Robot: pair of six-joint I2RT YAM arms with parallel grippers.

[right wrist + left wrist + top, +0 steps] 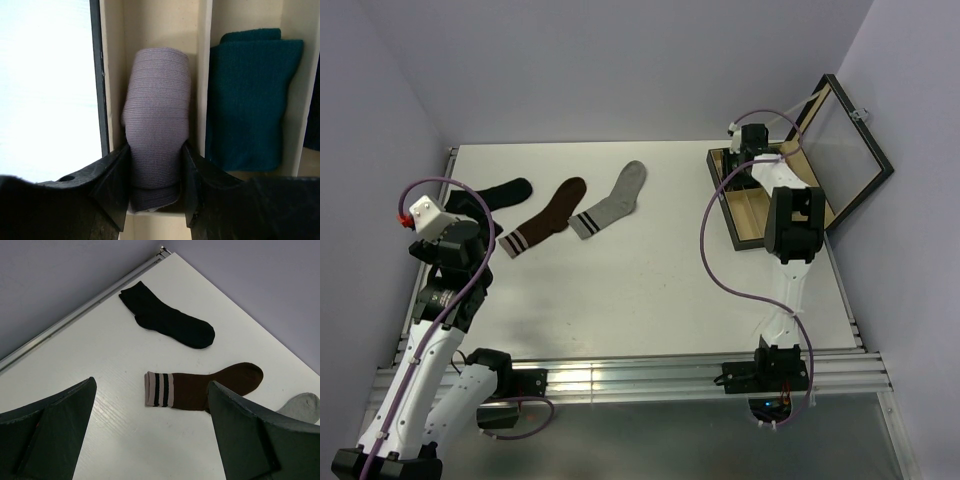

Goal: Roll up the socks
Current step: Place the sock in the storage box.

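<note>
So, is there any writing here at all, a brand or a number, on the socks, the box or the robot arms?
No readable text in any view.
Brown sock and grey sock: striped cuffs only, no words.
Black sock, rolled mauve sock, teal sock: plain knit.
Wooden box, left arm, right arm: no label can be made out.

Three flat socks [507, 190] [548, 216] [615, 200], three bundles [157, 115] [250, 95]
</note>
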